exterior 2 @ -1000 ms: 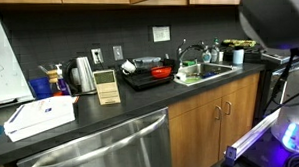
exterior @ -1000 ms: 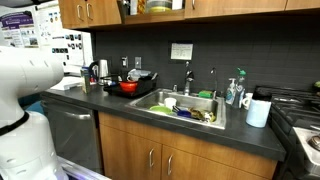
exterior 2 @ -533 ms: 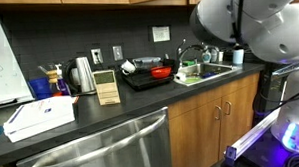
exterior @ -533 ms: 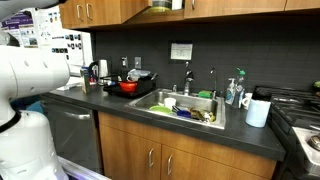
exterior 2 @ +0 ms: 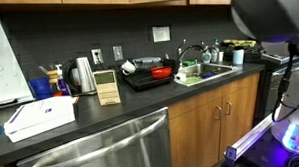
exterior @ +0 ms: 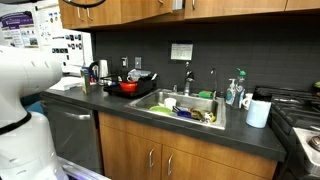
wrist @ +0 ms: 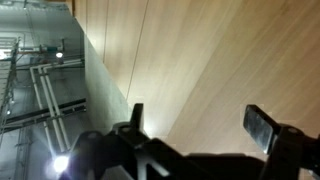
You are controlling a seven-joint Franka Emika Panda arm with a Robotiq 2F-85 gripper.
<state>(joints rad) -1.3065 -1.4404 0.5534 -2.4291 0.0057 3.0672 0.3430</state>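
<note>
Just ahead of the released, empty tool (wrist: 197,118) stands a wooden cabinet panel (wrist: 225,50)

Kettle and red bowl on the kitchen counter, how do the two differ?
The kettle is shiny steel; the red bowl is glossy red. The kettle stands tall and narrow, the red bowl sits low and wide. The kettle rests straight on the dark countertop, the red bowl on a black tray. Both stand upright near the dark backsplash.
</note>
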